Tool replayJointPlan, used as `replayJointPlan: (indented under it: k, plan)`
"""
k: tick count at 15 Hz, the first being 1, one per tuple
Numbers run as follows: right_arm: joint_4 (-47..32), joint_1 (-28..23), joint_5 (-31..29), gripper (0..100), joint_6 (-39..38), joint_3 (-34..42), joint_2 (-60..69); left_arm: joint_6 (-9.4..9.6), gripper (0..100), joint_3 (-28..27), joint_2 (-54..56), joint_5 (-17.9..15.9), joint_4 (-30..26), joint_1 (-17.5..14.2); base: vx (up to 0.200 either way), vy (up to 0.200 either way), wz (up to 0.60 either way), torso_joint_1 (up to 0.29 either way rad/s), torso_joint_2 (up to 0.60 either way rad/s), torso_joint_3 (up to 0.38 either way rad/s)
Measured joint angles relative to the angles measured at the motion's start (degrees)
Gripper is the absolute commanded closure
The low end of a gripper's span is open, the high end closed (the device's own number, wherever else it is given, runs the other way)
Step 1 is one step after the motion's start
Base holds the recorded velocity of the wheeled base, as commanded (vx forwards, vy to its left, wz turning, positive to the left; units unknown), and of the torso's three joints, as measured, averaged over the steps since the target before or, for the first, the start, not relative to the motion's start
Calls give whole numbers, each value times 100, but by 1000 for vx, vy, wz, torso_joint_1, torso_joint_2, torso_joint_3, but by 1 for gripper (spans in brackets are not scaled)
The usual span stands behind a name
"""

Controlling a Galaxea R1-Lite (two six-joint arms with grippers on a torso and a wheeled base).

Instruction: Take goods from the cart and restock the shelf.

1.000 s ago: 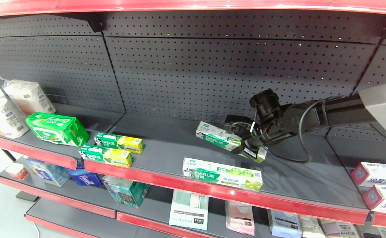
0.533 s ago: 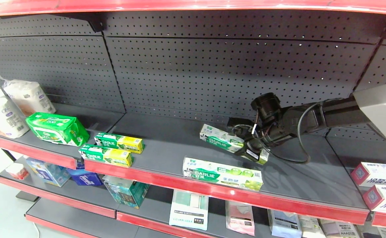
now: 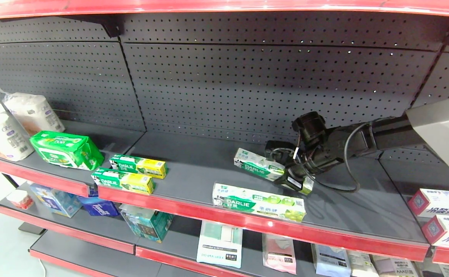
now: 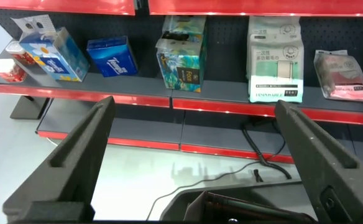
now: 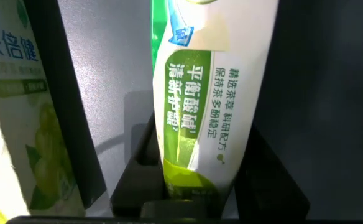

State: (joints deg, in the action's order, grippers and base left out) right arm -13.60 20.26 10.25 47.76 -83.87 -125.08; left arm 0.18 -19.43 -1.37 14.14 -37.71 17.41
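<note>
Right claw (image 3: 288,175) is over the middle shelf (image 3: 209,157), closed snug on a green-and-white toothpaste box (image 3: 261,168). It grips near the box's right end, and the rest of the box sticks out to the claw's left. The box sits low over the deck and slightly tilted. I can't tell whether it's touching the shelf. In the right wrist view the same box (image 5: 209,112) runs straight out between the two dark fingers, pinched on both sides.

A matching front box (image 3: 259,201) lies flat just in front of the claw, along the red shelf lip, apart from the held one. I also see its edge beside the claw in the wrist view (image 5: 20,124). Two yellow boxes (image 3: 138,166) are well off to the claw's left, with a green wipes pack (image 3: 67,149) farther left. Red boxes (image 3: 439,202) are off to the claw's right, at the front of the next bay.

Left claw (image 4: 194,162) is spread wide with nothing between the fingers. It hangs low, facing the lower shelves.
</note>
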Motion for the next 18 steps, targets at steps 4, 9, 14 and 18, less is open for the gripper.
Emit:
replayJointPlan:
  k: [4,9,14,18]
  plan:
    - [33,-4,1,0,-6,6,-39,0,0,1,-1,-5,0,0,0,0,0,0,0,0]
    - [72,-11,-51,0,-13,-17,-22,0,0,1,-1,-5,0,0,0,0,0,0,0,0]
    - [80,-80,-84,0,-307,30,168,0,0,1,0,11,-1,0,0,0,0,0,0,0]
    - [72,-95,-98,0,-413,218,316,0,0,1,-1,0,0,-2,0,0,0,0,0,0]
